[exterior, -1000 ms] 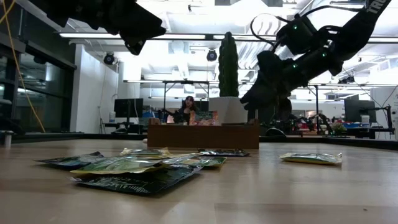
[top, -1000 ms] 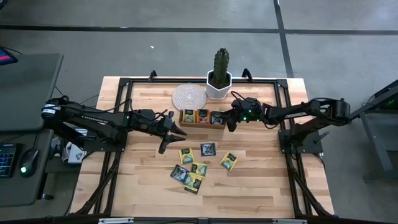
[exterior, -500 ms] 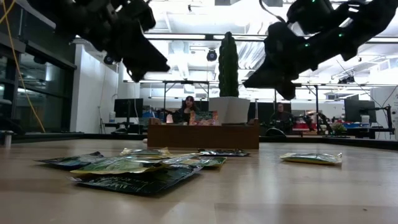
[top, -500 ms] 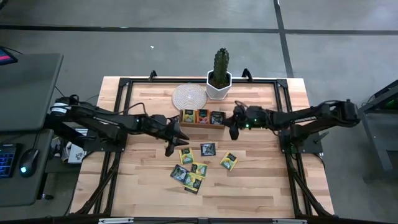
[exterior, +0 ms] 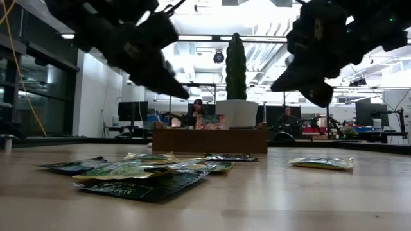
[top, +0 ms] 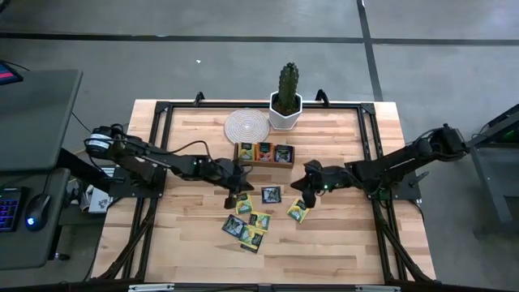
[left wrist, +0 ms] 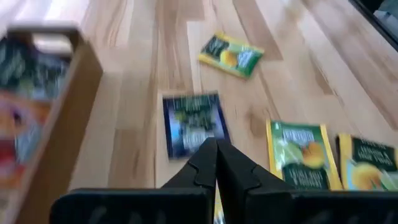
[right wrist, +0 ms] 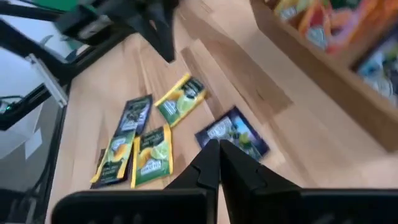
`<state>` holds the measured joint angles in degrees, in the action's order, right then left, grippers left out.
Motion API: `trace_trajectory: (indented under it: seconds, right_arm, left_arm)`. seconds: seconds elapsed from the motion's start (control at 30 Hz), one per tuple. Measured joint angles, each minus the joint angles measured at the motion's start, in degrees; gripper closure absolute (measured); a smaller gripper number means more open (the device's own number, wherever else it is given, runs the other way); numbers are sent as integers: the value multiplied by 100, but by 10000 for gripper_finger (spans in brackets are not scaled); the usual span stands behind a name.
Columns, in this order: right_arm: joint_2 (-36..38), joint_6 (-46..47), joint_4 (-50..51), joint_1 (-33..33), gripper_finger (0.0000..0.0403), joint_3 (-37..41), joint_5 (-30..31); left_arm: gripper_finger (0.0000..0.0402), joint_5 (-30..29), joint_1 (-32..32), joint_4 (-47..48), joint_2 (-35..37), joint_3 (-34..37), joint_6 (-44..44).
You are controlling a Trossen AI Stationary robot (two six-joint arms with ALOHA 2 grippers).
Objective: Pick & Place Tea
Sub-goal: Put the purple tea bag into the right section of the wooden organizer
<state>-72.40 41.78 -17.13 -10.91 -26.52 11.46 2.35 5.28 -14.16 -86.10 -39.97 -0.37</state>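
I have the loose tea packets (top: 253,217) lying in a cluster at lower centre of the high view, with one dark blue packet (top: 271,194) just above them and a yellow-green packet (top: 298,211) off to the right, apart from the rest; more packets already sit in the wooden tray (top: 263,153) above, in front of the potted cactus (top: 286,96). These look thin, light and limp to me, foil-like and probably slick, lying flat on the table (top: 186,235), so I judge a pinch on an exposed edge or corner is the way in, and the overlapped ones in the pile may drag a neighbour along. The lone packets seem the easier picks. My left gripper (top: 240,185) hangs left of the dark blue packet, fingers pressed together with nothing between them, as the left wrist view shows. My right gripper (top: 301,195) hovers just above the yellow-green packet, likewise clenched and empty. In the low view both hang clear of the tabletop, touching nothing.
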Motion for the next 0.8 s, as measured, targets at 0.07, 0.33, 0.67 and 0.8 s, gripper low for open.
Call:
trace_trajectory:
  seconds: [0.07, 0.33, 0.67, 0.8]
  right_arm:
    - [0, 465, 164, -89, 399, 2, 190]
    - [0, 2585, 326, -131, 364, 2, 104]
    - [-9, 3609, 709, -38, 330, 2, -169]
    - [-10, 3935, 711, -38, 329, 4, 56]
  left_arm:
    - [401, 1, 0, 26, -213, -186, 145]
    - [401, 200, 0, 314, -1139, -962, 262]
    - [401, 15, 0, 1195, -1446, -1467, 460]
    - [401, -43, -2, 1368, -1445, -1465, 493]
